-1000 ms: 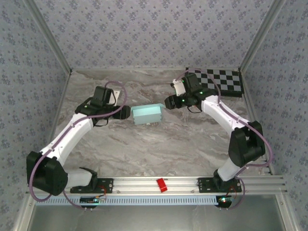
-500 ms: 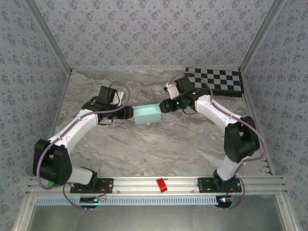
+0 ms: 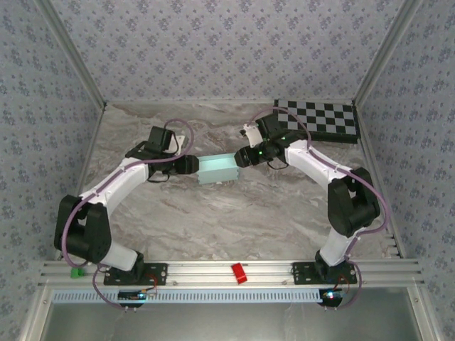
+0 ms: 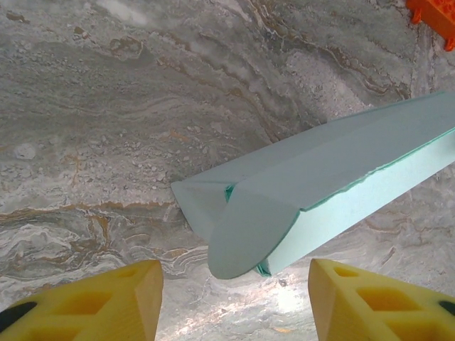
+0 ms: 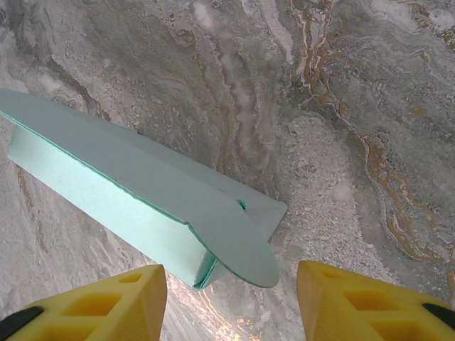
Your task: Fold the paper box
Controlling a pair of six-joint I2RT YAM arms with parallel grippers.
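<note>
paper box (image 3: 217, 169) lay mid counter (image 3: 234, 220), end flaps loose
i had the left gripper (image 4: 234, 302) open at its left end, the right gripper (image 5: 231, 298) open at its right end, neither touching.

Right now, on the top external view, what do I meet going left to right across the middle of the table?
left end effector → paper box → right end effector → checkerboard, which sits farther back by the right wall.
</note>
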